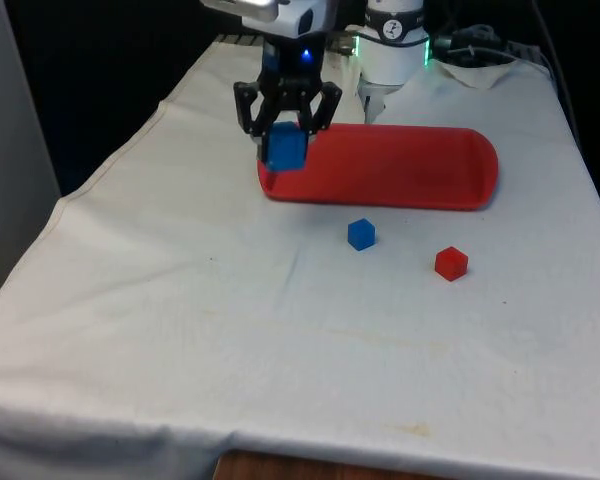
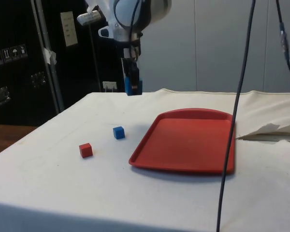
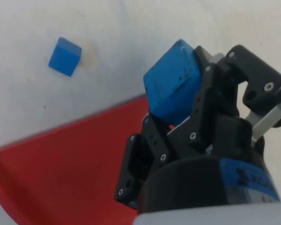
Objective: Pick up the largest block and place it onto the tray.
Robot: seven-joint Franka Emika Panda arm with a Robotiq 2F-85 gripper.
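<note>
The white arm reaches down from above, wrist vertical, with the black gripper pointing straight at the table. The gripper hangs raised in the air, well clear of the cloth, above the tray's end at the front view's left. In the wrist view the gripper has its two fingers closed against opposite faces of the large blue block, which sits tilted between them. The block protrudes below the fingertips and touches nothing else.
</note>
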